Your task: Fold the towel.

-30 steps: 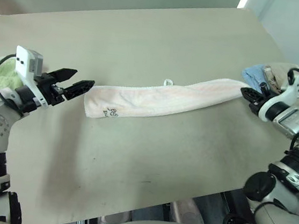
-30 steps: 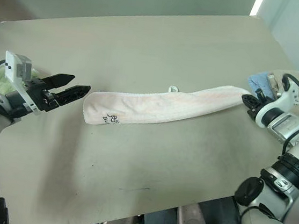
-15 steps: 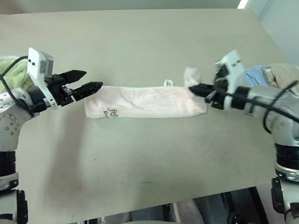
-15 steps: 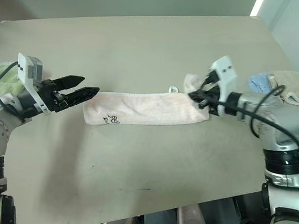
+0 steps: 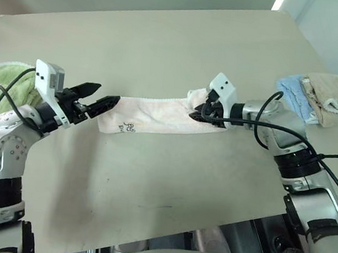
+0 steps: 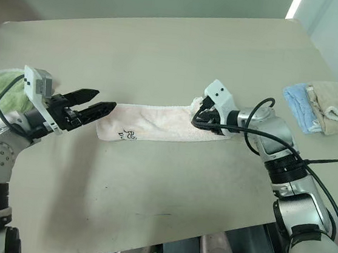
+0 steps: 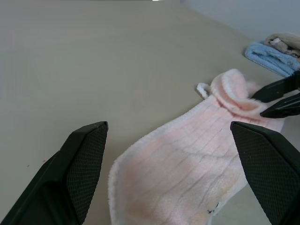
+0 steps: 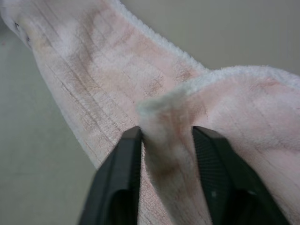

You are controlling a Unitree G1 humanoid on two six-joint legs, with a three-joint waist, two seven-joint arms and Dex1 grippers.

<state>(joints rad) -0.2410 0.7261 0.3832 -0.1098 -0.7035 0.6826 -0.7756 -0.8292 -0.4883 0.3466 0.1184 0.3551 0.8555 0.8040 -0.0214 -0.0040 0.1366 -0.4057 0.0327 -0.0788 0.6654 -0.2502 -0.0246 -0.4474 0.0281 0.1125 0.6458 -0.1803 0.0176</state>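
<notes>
Surface (image 5: 166, 47): beige, spans most of the head view; its near edge runs diagonally across the lower part of the frame. No containers on it, so nothing to record as held inside anything.

Towel (image 5: 152, 113): pale pink, lies as a long narrow band across the centre of the frame, running from centre-left to centre-right. Its right end is folded back over the band and stands up as a raised ridge. A dark embroidered mark (image 5: 127, 126) sits near the lower left corner; the design is too small to read. A small white loop (image 7: 202, 89) shows beside the folded end in the left wrist view.

Green cloth (image 5: 0, 83): far left of the frame, partly hidden behind the left arm and cut off by the frame edge.

Folded beige cloth (image 5: 328, 96) and light blue cloth (image 5: 295, 95): upper right, touching each other, well apart from the towel.

Left claw (image 5: 102, 96): centre-left, fingers spread wide and released, tips just beside the towel's left end; whether they touch it I cannot tell.

Right claw (image 5: 200, 113): centre-right, fingers on either side of the raised ridge. The right wrist view shows cloth between them; whether they are pressing it or slack cannot be told.
</notes>
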